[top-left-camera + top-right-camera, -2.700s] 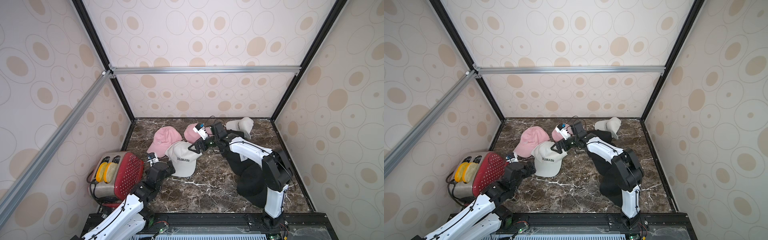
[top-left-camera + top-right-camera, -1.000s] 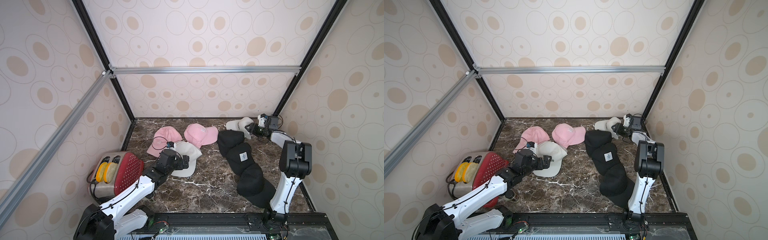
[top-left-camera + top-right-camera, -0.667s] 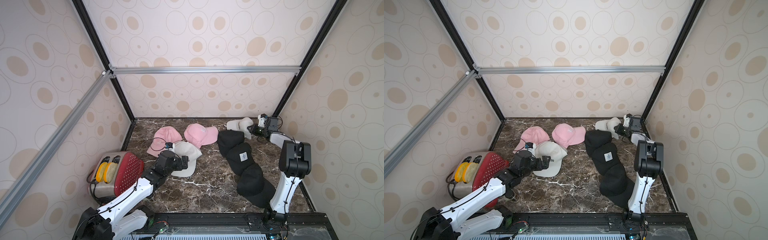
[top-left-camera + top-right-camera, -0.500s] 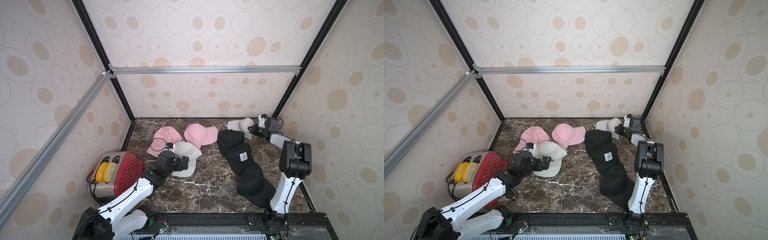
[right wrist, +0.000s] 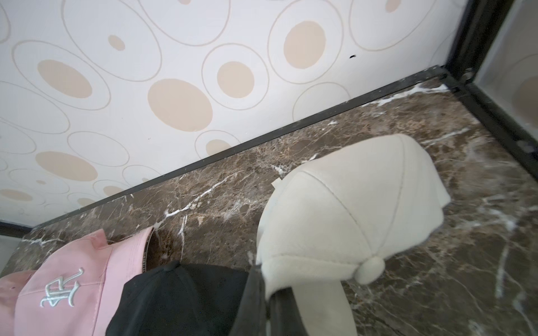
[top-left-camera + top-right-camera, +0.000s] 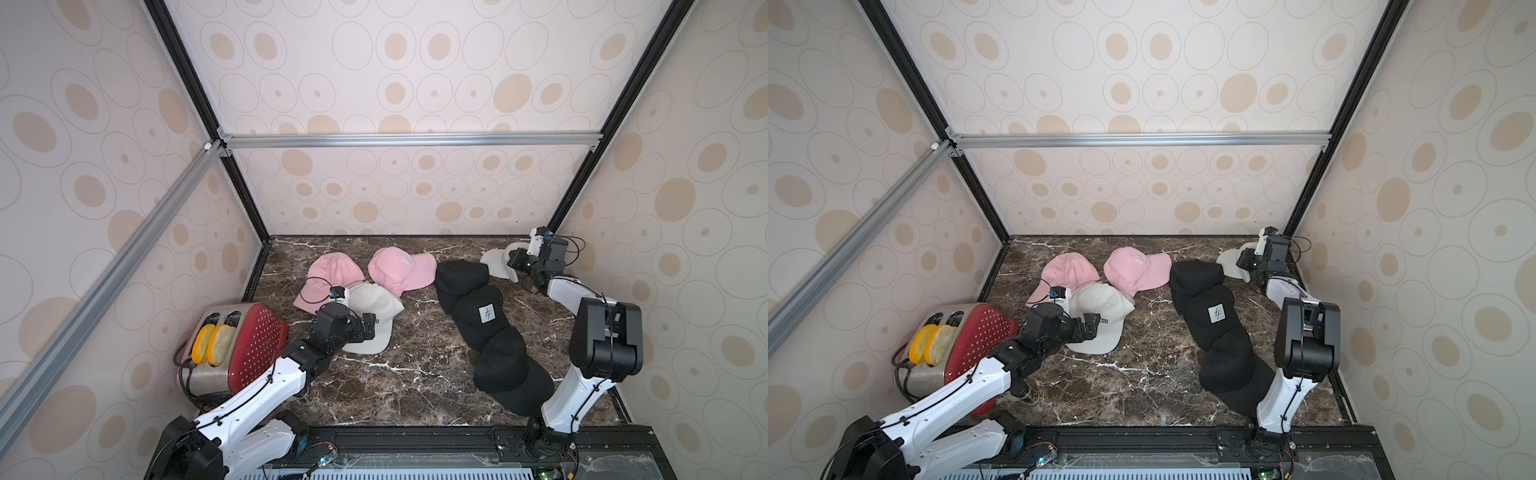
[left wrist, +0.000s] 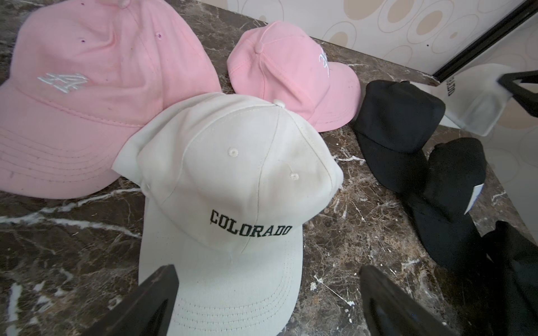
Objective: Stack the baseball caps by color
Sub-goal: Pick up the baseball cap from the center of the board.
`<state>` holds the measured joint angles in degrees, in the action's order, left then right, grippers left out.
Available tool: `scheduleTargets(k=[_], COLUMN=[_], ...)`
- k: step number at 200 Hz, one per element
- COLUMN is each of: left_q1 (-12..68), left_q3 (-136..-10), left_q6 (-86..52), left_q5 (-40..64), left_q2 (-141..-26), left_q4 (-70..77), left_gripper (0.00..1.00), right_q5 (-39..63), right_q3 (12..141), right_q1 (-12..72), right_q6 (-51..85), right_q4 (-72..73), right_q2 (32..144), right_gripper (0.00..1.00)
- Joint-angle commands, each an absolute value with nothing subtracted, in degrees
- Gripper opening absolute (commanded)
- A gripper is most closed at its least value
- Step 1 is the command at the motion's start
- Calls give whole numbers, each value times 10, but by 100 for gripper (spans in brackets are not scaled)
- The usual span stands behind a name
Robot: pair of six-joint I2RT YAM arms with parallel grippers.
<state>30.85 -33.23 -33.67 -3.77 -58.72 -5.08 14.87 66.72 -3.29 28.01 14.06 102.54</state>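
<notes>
In both top views two pink baseball caps [image 6: 332, 272] [image 6: 401, 268] lie at the back left. A white "COLORADO" cap [image 6: 372, 309] sits just in front of them. Three black caps [image 6: 461, 276] [image 6: 480, 316] [image 6: 505, 365] overlap in a line down the right, the middle one with a white tag. My left gripper [image 7: 267, 291] is open, its fingers [image 7: 151, 299] on either side of the white cap's [image 7: 233, 189] brim. My right gripper [image 5: 270, 299] is shut on the edge of another white cap [image 5: 349, 209] in the back right corner [image 6: 498, 264].
A red toaster [image 6: 245, 345] with two bread slices stands against the left wall, beside my left arm. The back wall and the black corner post [image 5: 477, 49] are close behind the right gripper. Open marble floor [image 6: 415, 365] lies in the front middle.
My right gripper has shut on the white cap in the back right corner. The left gripper has stayed open over the COLORADO cap's brim.
</notes>
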Motion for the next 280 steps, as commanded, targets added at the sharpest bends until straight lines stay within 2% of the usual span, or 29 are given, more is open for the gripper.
scheduleTargets(k=[1, 103, 141, 167, 233, 280], left_q1=[307, 307, 308, 308, 314, 314], left_q3=[-335, -321, -320, -366, -345, -345], left_q6=[-348, -316, -398, -431, -313, -242], left_q5=[-49, -21, -119, -166, -122, -17], left_q2=[-585, -560, -538, -567, -519, -534], left_q4=[-46, -8, -13, -86, -23, 52], left_gripper=[99, 99, 99, 99, 99, 99], right_q5=[113, 274, 342, 354, 374, 479], right_q3=[644, 587, 574, 600, 654, 654], right_q1=[-32, -25, -6, 27, 139, 166], right_q6=[263, 269, 280, 228, 157, 127], right_q4=[187, 139, 126, 36, -71, -60], right_q2=[986, 873, 828, 804, 796, 799], right_gripper=[0, 0, 0, 0, 0, 0])
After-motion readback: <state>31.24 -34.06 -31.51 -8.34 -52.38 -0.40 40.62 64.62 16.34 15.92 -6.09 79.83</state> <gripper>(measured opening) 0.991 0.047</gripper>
